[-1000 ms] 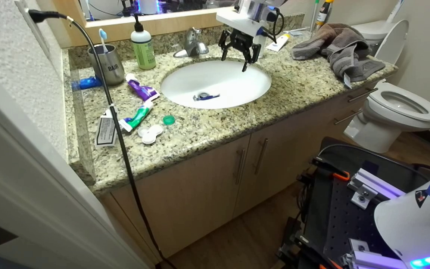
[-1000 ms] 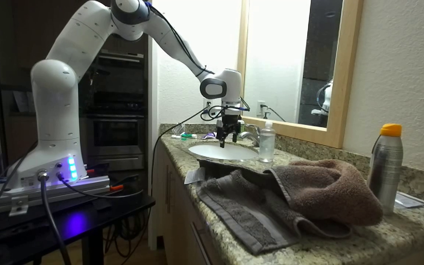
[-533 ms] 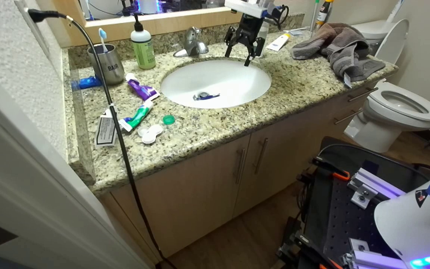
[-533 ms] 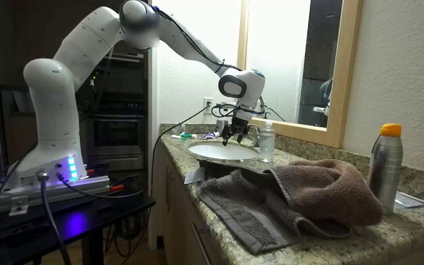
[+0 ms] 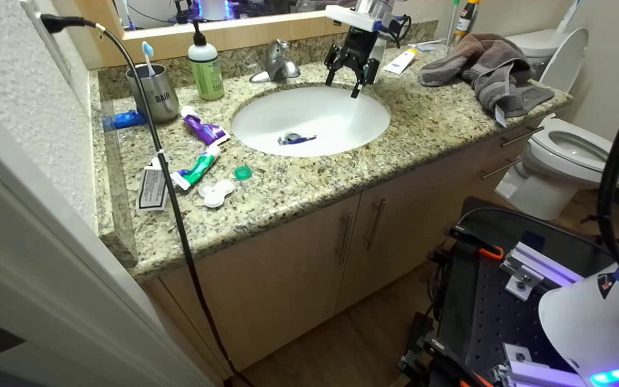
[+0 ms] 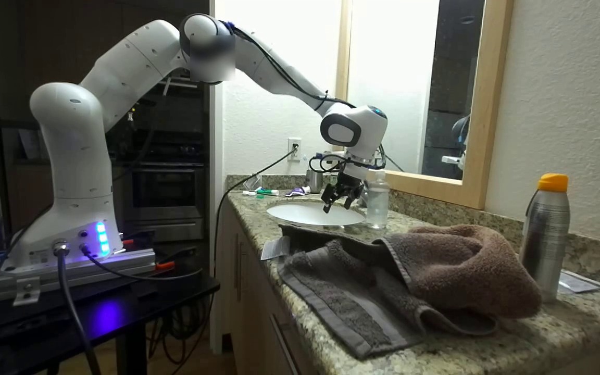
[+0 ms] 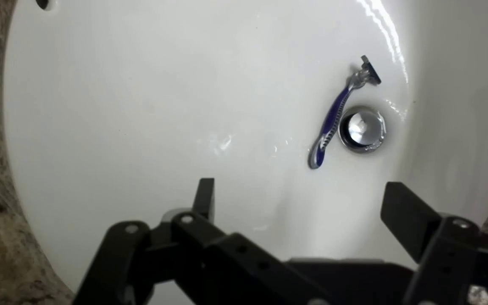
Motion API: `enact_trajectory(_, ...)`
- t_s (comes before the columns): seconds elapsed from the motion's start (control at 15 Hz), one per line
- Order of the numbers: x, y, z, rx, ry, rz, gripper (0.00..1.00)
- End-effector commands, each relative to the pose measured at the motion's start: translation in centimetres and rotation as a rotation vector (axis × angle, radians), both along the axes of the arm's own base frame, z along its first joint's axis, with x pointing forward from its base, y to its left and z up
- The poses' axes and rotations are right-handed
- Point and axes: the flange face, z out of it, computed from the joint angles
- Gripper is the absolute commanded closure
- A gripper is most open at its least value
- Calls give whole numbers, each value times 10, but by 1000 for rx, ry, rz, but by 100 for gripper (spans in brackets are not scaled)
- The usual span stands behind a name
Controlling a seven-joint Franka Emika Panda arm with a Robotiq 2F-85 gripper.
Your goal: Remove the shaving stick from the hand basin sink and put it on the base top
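The shaving stick (image 5: 303, 140), a slim dark-blue razor, lies in the white hand basin sink (image 5: 336, 115) beside the drain. In the wrist view the shaving stick (image 7: 333, 114) lies aslant, its head at the top right, left of the chrome drain (image 7: 363, 129). My gripper (image 5: 343, 89) is open and empty over the basin's far right part, above and apart from the razor. The gripper also shows tilted in an exterior view (image 6: 337, 208); there the razor is hidden inside the basin. In the wrist view the open fingers (image 7: 301, 182) stand below the razor. The base top (image 5: 293, 185) is speckled granite around the basin.
A chrome tap (image 5: 280, 64) stands behind the basin. A clear bottle (image 6: 377, 200) stands close beside the gripper. A soap bottle (image 5: 207, 64), a metal cup (image 5: 155, 97), tubes (image 5: 200, 166) and a green cap (image 5: 243, 172) are left of the basin. A towel (image 5: 489, 70) lies right.
The arm has reached further out. My gripper has moved a little toward the mirror and the clear bottle and has tilted. It stays open. The razor has not moved.
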Motion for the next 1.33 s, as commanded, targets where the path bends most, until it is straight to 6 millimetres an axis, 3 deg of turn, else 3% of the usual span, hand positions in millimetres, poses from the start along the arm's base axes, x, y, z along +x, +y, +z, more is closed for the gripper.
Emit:
enact_trajectory(0.0,7,17,-8,-30,-72,-50,0)
enact_trajectory(0.47,22,52,-69,-104,-70,-191,0)
enact_trajectory(0.53,24,48,-62,-89,-76,-137,0)
enact_trajectory(0.8,26,50,-66,-95,-70,-138,0)
enact_trajectory(1.27,34,50,-101,-7,60,-142,0)
